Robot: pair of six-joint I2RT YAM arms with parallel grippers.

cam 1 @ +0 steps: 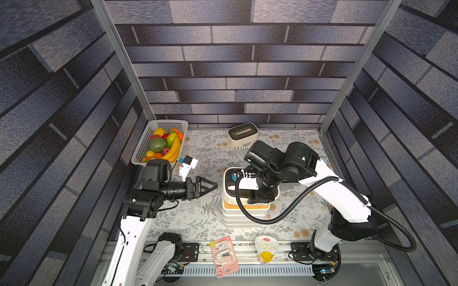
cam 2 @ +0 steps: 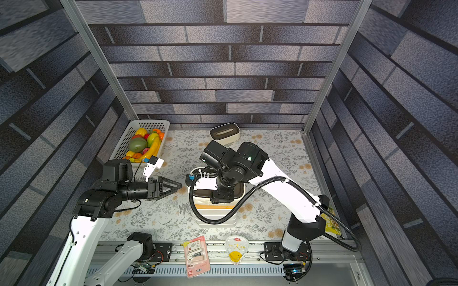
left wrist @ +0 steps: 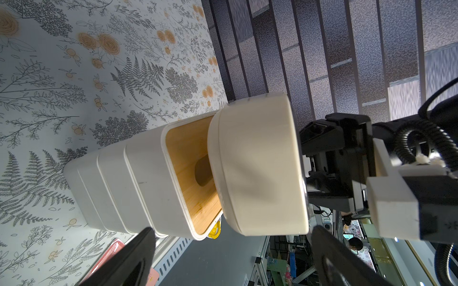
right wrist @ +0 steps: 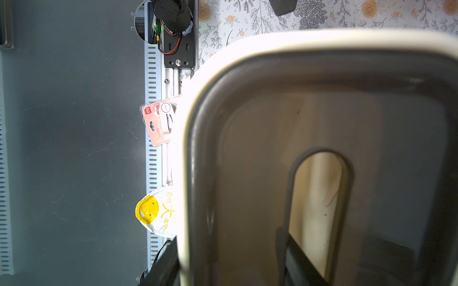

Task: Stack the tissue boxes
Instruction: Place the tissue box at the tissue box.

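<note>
right gripper point(right wrist: 295, 260) clamped a dark-lidded tissue box point(left wrist: 257, 168), tilted over the stack point(cam 1: 244, 215); left gripper point(cam 1: 213, 185) gaped wide beside it. beyond the stack, we saw a basket point(cam 1: 142, 148) holding fruit point(cam 1: 163, 146).

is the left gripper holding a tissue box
No, the left gripper is open and empty, apart from the stack of tissue boxes.

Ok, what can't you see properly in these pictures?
1. Right gripper fingertips: under the right arm in both top views, behind the held box in the left wrist view.
2. Lids of the bottom boxes: covered by the boxes stacked above, in every view.
3. Yellow packet: mostly behind the right arm, in a top view.
4. Pink card print: too small to read.
</note>
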